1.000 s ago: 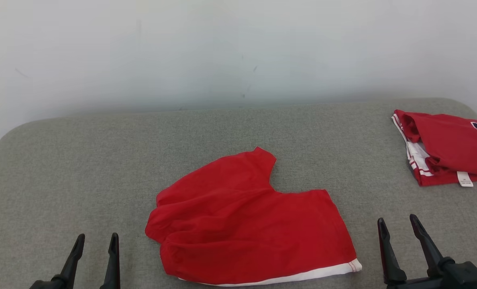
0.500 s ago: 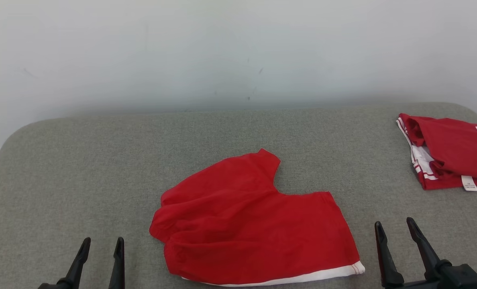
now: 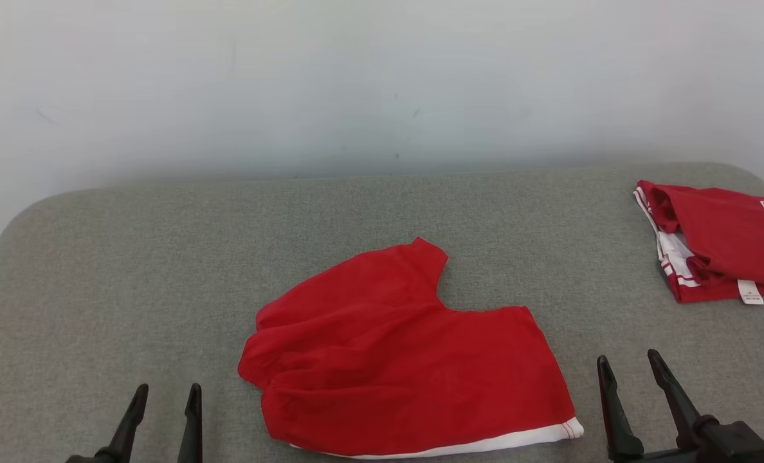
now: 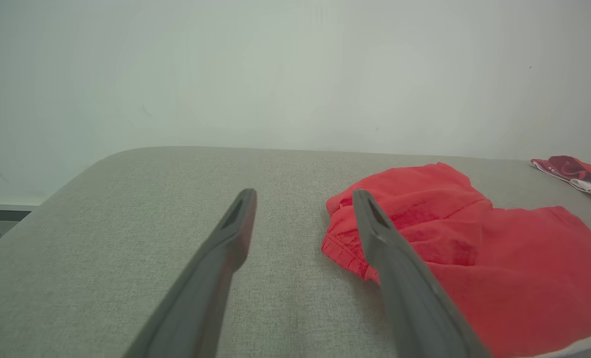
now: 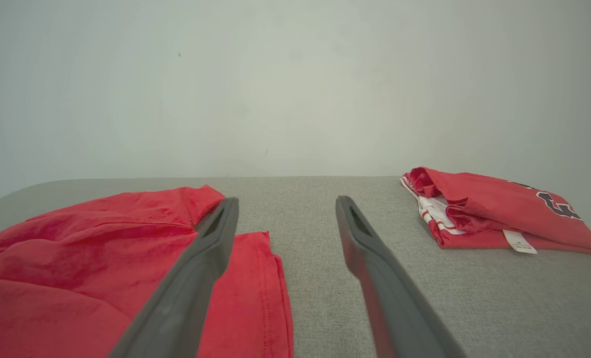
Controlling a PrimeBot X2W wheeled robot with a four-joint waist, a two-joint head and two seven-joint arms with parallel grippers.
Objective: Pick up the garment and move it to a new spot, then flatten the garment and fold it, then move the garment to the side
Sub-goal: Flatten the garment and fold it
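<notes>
- Desk (image 3: 131, 257): grey fabric-covered top that carries all items.
- Garment (image 3: 395, 360): red with a white band on its near edge. It lies rumpled at near centre. Judged light, soft and limp, so it will sag when lifted. Take hold at the two near band corners.
- Folded jersey (image 3: 716, 238): far right, well apart from the garment.
- Left claw (image 3: 167, 389) and right claw (image 3: 627, 357): both released and empty, flanking the garment.
</notes>
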